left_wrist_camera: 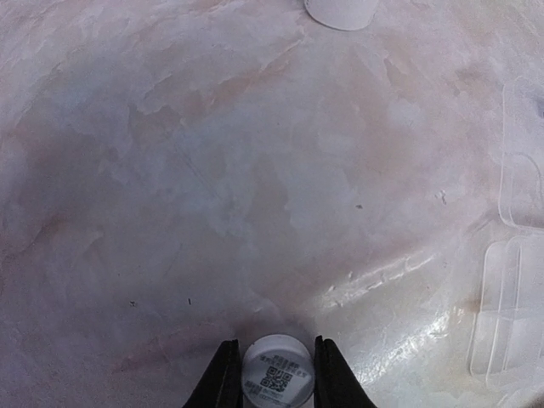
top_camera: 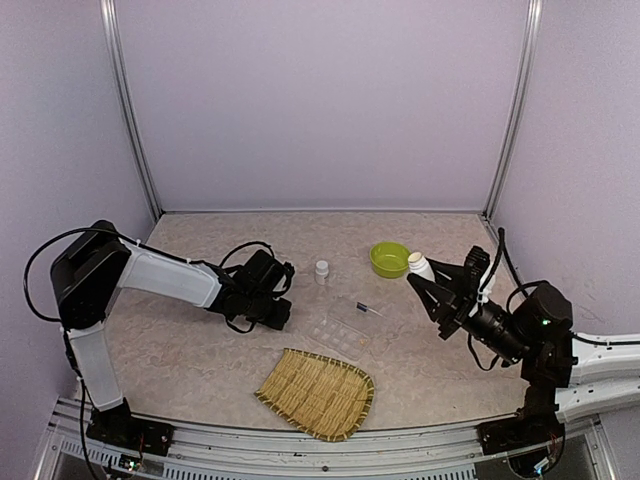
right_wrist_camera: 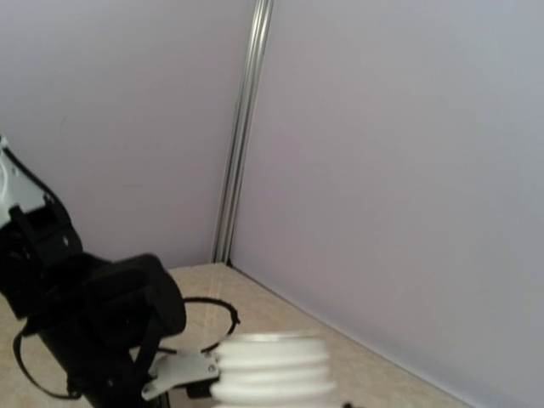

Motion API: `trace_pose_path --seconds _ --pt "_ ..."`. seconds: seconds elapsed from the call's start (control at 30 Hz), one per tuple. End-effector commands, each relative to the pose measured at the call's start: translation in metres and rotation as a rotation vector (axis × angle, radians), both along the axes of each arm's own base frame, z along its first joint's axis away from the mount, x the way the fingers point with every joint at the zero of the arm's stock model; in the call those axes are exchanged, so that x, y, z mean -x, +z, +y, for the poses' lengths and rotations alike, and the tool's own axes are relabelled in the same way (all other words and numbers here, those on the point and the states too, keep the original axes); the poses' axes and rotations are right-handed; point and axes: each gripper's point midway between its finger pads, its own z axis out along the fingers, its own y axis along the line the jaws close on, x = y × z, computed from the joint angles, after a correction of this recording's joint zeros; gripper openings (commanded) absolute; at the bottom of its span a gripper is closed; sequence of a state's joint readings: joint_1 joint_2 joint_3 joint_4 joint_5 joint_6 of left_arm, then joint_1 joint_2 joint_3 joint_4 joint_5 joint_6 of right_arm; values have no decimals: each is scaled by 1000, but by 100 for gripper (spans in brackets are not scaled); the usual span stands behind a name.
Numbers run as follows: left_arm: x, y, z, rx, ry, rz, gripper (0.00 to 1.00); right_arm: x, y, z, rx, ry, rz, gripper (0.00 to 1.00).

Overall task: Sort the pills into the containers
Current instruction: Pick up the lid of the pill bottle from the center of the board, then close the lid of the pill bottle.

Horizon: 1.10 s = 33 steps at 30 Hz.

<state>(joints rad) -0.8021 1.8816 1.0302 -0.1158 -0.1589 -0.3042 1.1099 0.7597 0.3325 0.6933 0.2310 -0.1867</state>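
My left gripper (left_wrist_camera: 276, 344) pinches a small white cap (left_wrist_camera: 276, 374) from both sides; my right gripper (top_camera: 423, 279) is clamped on the open white bottle (top_camera: 421, 266), near the green bowl (top_camera: 389, 259). The organiser box (top_camera: 345, 330) lies between my arms, so I should tilt the bottle slowly, low over one compartment

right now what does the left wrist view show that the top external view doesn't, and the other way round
Only the left wrist: a small white QR-labelled cylinder clamped in the left end effector. Only the top: the green bowl, the bamboo tray, and the right end effector holding a white bottle. Both: the clear organiser and, likely, the small white vial beyond the left end effector.
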Motion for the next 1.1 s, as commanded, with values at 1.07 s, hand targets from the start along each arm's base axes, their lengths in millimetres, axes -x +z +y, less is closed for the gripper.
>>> trace_pose_path --seconds 1.07 --pt "122 300 -127 911 -567 -86 24 -1 -28 83 141 131 50 27"
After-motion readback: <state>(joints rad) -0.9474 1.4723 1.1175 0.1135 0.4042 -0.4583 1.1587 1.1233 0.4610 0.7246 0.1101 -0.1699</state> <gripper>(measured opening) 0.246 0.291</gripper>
